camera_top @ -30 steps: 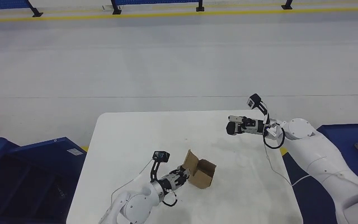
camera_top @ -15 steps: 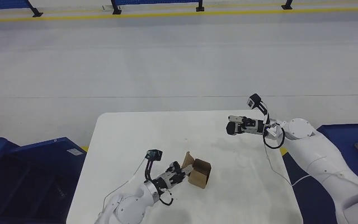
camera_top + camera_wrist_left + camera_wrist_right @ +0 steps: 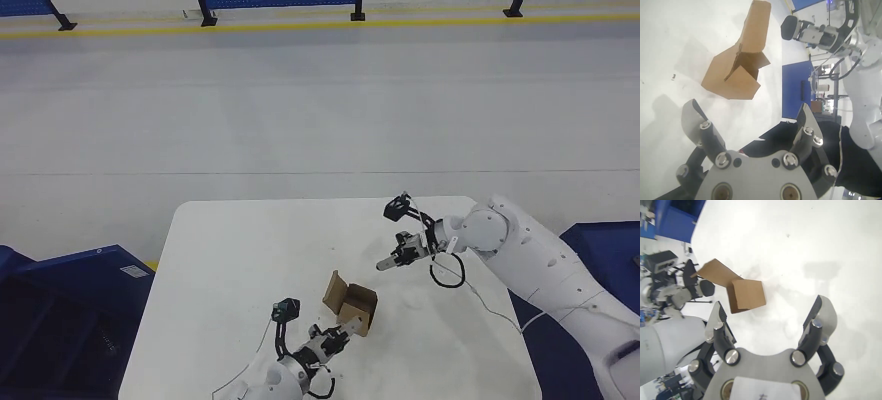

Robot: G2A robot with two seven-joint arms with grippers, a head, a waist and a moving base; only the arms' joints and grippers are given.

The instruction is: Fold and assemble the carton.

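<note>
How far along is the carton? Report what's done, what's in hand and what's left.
Done: the carton is opened into a box shape on the table. In hand: nothing; the left gripper and right gripper are both open and apart from it. Left: one long flap stands up and the end flaps gape, so closing them likely remains.

One carton (image 3: 352, 305), one table (image 3: 230, 260); two claws, left claw (image 3: 747, 105), right claw (image 3: 768, 301)

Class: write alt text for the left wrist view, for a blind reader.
A brown carton lies on a white table, one flap raised and its end open. The left gripper is open just short of it; the right gripper hangs beyond.
</note>
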